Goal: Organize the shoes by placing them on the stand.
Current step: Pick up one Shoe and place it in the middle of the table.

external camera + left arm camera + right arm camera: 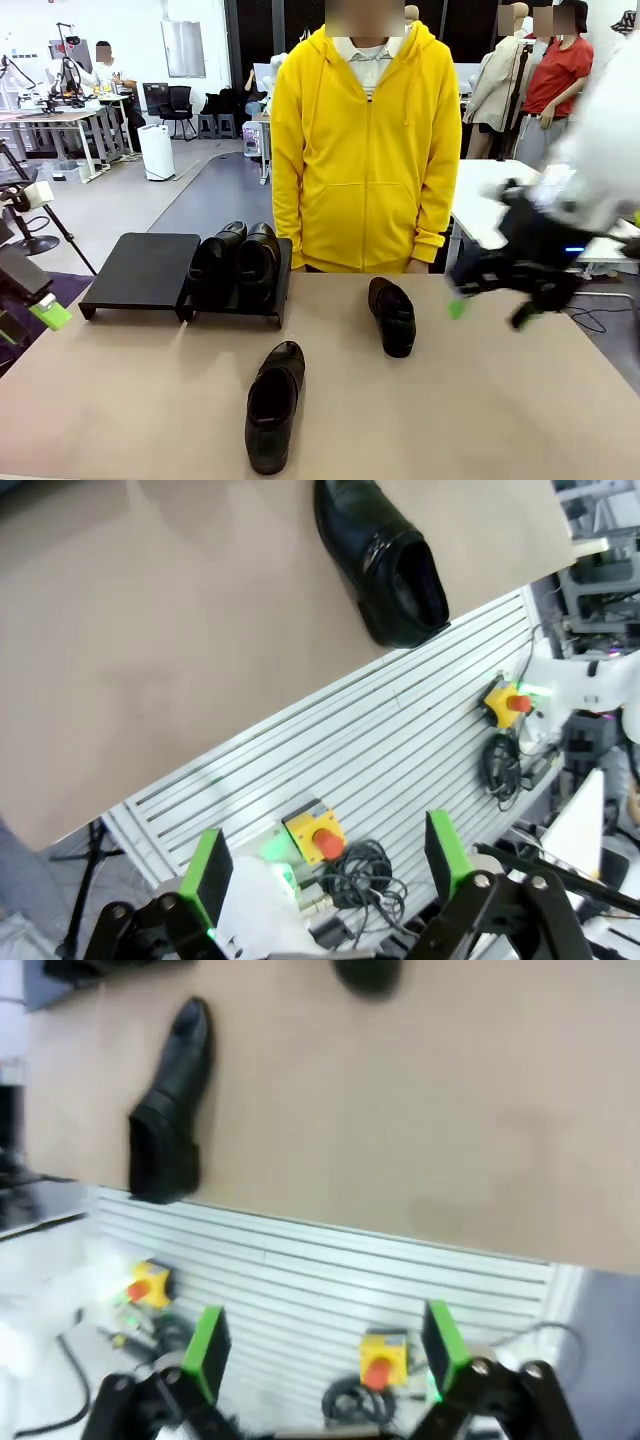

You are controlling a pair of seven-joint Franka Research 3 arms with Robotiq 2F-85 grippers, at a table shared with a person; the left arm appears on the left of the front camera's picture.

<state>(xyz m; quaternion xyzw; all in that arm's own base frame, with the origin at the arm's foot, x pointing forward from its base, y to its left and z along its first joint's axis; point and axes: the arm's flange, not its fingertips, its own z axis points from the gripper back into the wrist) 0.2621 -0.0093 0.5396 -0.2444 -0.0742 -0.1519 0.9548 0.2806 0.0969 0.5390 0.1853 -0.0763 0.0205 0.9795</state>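
In the front view you see two glossy black leather loafers (258, 262) on the black sloped stand (140, 265), centre left; two other loafers (392, 315) lie on the beige table (500, 400), centre. Left wrist view: your left gripper (328, 865) is spread, empty. Right wrist view: right gripper (323, 1348) likewise.

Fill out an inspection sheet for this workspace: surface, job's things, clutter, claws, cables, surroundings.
Surface: beige table, carrying only the job's things.
Job's things: black stand at far left; two shoes on its right panel, left panel free; middle shoe and near shoe loose on the table.
Clutter: nothing seen.
Claws: left claw open, holding nothing; right claw open, holding nothing.
Cables: black coil beside a stop button on the slatted frame below the table edge.
Surroundings: person in yellow hoodie at the far side; desks and people farther back.
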